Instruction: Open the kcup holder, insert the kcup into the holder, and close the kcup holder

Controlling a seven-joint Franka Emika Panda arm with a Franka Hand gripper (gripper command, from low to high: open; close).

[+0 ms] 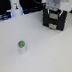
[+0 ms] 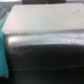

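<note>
The kcup (image 1: 21, 45), a small green-topped pod, stands alone on the white table (image 1: 47, 57) at left of centre in the exterior view. Farther back, in the upper right of the frame, the black kcup holder (image 1: 55, 19) sits on the table with the arm's claw (image 1: 56, 7) directly above it; whether its fingers are apart or together cannot be told. The arm's white base (image 1: 15, 8) stands at upper left. The wrist view is filled by a blurred pale, glossy surface over black.
</note>
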